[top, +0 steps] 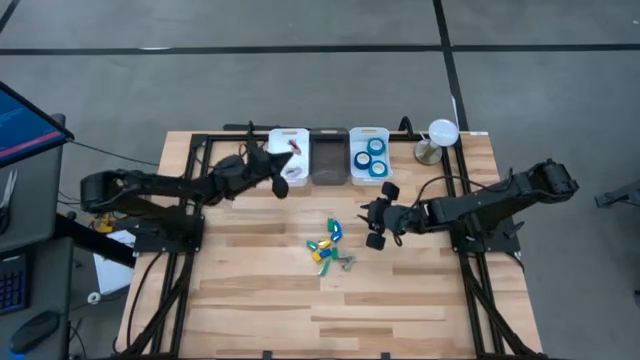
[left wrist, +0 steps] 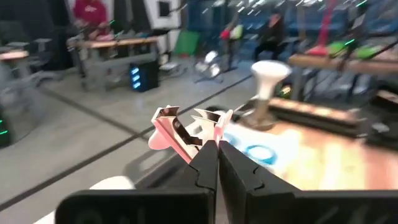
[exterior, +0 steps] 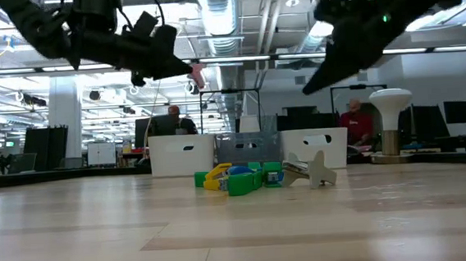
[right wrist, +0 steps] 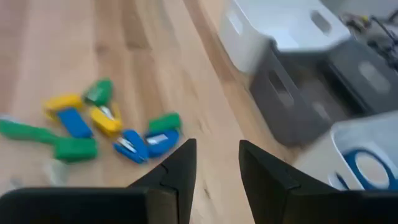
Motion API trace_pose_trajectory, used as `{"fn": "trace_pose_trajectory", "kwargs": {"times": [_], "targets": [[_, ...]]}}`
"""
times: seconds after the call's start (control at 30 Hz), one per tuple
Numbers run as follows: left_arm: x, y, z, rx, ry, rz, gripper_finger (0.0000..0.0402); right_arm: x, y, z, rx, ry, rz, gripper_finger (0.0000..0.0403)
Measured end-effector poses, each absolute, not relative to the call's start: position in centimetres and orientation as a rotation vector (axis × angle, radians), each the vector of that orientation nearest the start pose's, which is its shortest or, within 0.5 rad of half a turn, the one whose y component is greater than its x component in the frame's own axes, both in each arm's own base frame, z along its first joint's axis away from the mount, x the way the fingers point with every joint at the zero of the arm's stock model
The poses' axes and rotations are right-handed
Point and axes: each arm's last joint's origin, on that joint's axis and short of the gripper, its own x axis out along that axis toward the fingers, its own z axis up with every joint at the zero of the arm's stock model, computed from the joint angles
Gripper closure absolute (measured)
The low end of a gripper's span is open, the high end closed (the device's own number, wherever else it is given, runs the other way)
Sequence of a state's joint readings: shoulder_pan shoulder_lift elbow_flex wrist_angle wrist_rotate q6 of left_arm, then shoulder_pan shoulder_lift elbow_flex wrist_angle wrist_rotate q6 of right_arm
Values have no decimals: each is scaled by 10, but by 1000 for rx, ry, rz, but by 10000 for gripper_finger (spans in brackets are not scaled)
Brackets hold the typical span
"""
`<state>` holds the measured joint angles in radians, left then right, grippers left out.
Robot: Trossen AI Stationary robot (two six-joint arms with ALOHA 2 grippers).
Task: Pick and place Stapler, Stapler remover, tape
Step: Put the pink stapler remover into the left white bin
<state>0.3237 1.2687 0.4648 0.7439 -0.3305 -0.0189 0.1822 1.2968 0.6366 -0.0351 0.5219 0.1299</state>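
Scattered near the worktop's middle lies a heap of small blocky green, yellow and blue plastic staplers [top: 325, 243], with a pale metal piece [exterior: 311, 171] beside them. Just right of the heap hovers the right gripper [top: 378, 214], its dark fingers parted and holding nothing. Farther back, along the far edge, stand a white bin [top: 288, 157], a dark bin [top: 328, 157] and a white bin [top: 369, 156] holding blue tape rolls [top: 375, 154]. Above the left white bin, the left gripper [top: 284, 160] is clamped on a pink clawed staple remover [left wrist: 186, 127]. No writing is readable.

Three bins [top: 329, 157], three tape rolls [top: 376, 145]
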Motion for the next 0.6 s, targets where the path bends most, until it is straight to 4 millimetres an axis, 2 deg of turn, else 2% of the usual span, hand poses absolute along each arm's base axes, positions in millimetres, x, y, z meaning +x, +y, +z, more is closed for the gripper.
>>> {"fn": "trace_pose_trajectory", "kwargs": {"times": [0.1,0.3,0.47,0.6], "targets": [[229,100,225,-31,159,708,401,246,22,187,-95,637,-381,290],[225,129,230,-116,403,811,401,247,11,182,-13,625,-291,290],[233,145,219,-208,505,754,401,246,9,179,17,601,-250,290],[246,155,199,-261,583,708,401,246,9,179,17,601,-249,290]]}}
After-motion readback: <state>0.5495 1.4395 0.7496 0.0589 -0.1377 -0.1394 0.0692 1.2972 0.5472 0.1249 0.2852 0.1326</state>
